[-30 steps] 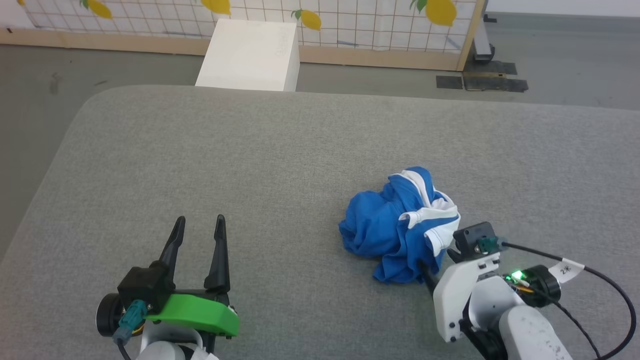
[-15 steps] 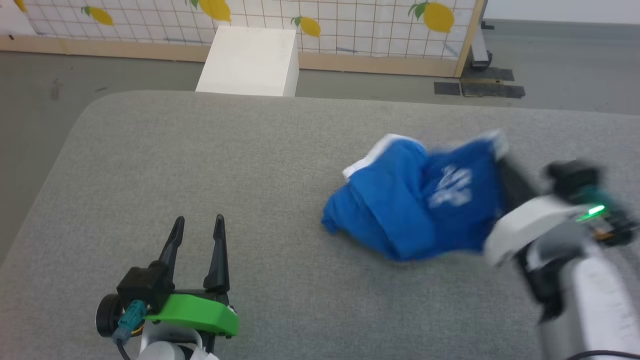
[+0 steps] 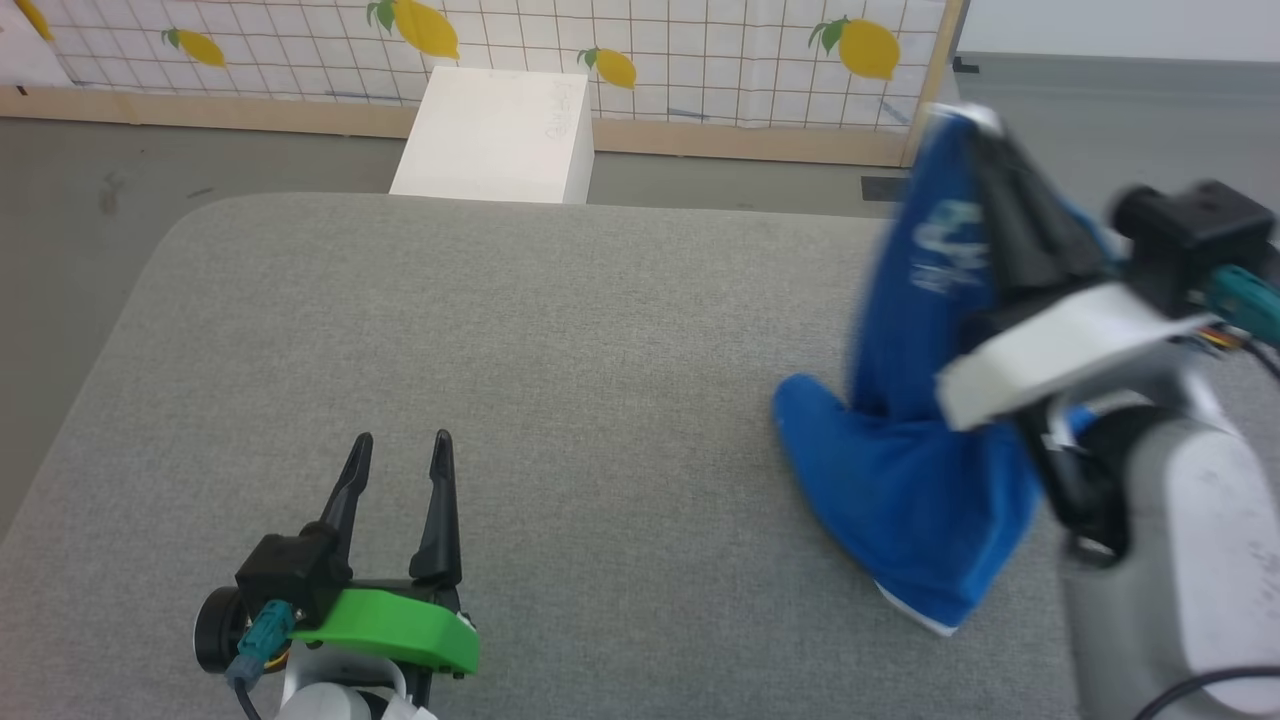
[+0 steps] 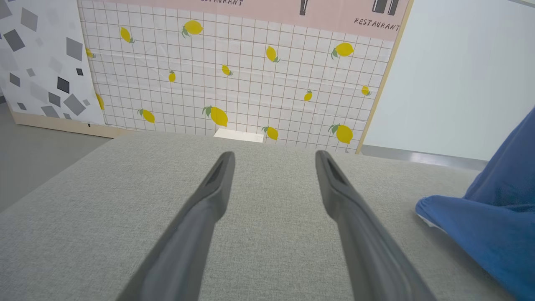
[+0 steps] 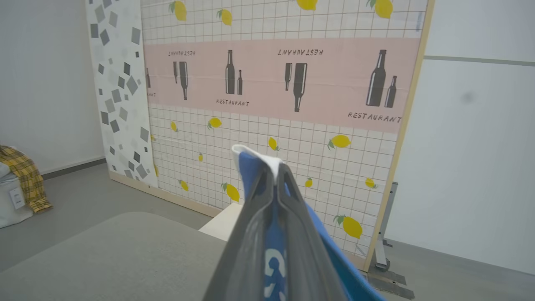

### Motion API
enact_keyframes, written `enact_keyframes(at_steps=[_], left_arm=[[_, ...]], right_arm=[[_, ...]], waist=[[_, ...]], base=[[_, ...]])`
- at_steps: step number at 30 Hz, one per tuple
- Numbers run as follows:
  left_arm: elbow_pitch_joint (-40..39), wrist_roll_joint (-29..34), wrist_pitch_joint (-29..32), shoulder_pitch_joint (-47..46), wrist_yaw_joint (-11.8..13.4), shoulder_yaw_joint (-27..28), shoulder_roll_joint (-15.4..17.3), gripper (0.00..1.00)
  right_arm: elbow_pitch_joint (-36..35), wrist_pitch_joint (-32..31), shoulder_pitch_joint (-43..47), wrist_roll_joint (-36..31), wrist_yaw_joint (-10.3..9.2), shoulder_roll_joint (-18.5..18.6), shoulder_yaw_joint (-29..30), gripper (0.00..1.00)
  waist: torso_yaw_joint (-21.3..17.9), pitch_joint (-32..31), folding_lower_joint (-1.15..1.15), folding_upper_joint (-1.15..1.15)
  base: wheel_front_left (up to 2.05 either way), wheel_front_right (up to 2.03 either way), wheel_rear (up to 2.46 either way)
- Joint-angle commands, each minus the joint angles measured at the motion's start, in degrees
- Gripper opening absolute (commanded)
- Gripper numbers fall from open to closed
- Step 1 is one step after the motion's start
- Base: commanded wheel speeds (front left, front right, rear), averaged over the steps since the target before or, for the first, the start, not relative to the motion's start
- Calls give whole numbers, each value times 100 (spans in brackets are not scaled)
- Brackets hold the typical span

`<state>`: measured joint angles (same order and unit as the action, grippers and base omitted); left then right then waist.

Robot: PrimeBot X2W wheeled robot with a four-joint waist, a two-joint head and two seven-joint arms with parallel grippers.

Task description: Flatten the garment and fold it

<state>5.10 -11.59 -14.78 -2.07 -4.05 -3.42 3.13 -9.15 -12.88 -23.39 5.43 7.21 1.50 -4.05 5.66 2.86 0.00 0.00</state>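
The garment (image 3: 905, 470), bright blue shorts with white trim and white print, hangs at the right of the head view from my right gripper (image 3: 975, 130), which is raised high and shut on its white hem. Its lower end rests on the grey table (image 3: 560, 330). In the right wrist view the fingers (image 5: 255, 209) pinch the blue cloth (image 5: 267, 246), with the white hem (image 5: 255, 155) poking out above the tips. My left gripper (image 3: 398, 450) stands open and holds nothing at the lower left, far from the garment. The left wrist view has blue cloth (image 4: 489, 234) at its right edge.
A white box (image 3: 490, 135) stands on the floor beyond the table's far edge, in front of a lemon-print partition (image 3: 650, 50). The table's rounded far-left corner (image 3: 190, 215) meets grey floor. A yellow plaid cloth (image 5: 25, 175) lies far off.
My right gripper shut on the crumpled garment and lifted it up and to the right, so that it hangs stretched out. The left arm stayed still. The camera tilted slightly.
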Motion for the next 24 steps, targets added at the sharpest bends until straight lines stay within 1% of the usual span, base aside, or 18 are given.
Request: enact_keyframes(at_steps=[1, 3, 5, 7, 10, 13, 16, 18, 20, 24], left_arm=[[18, 52, -22, 3, -28, 0, -24, 100], [25, 47, -22, 10, -32, -16, -24, 100], [29, 42, -22, 18, -37, -35, -24, 100], [34, 43, -22, 25, -41, -45, -24, 100], [30, 40, -22, 32, -44, -54, -24, 100], [23, 36, -22, 46, -46, -75, -24, 100], [22, 29, -22, 53, -40, -100, -24, 100], [32, 19, -22, 34, -41, -145, -24, 100], [43, 14, -22, 5, -42, -181, -24, 100], [56, 13, -22, -57, -42, -213, -24, 100]], right_arm=[[-30, 67, -194, 195, 28, -1, -246, 0], [-42, 171, -361, 500, 28, -1, -554, 0], [-58, 320, -498, 726, 28, -1, -688, 0], [-35, 447, -546, 972, 28, -1, -643, 0], [65, 545, -467, 1041, 28, -1, -392, 0], [359, 439, -126, 892, 28, -1, 96, 0], [776, 169, 347, 435, 28, -1, 726, 0], [1081, -6, 719, -98, 28, -1, 1286, 0], [1306, -84, 999, -422, 28, -1, 1814, 0], [1680, -160, 1409, -746, 28, -1, 2832, 0]], waist=[[13, -1, 0, 0], [29, -2, 0, 0], [53, -1, 0, 0], [83, -1, 0, 0], [120, 9, 0, 0], [151, 17, 0, 0], [166, 37, 0, 0], [177, 65, 0, 0], [185, 89, 0, 0], [142, 156, 0, 0]], base=[[0, 0, 0], [0, 0, 0], [0, 0, 0], [0, 0, 0], [0, 0, 0], [0, 0, 0], [0, 0, 0], [0, 0, 0], [0, 0, 0], [0, 0, 0]])
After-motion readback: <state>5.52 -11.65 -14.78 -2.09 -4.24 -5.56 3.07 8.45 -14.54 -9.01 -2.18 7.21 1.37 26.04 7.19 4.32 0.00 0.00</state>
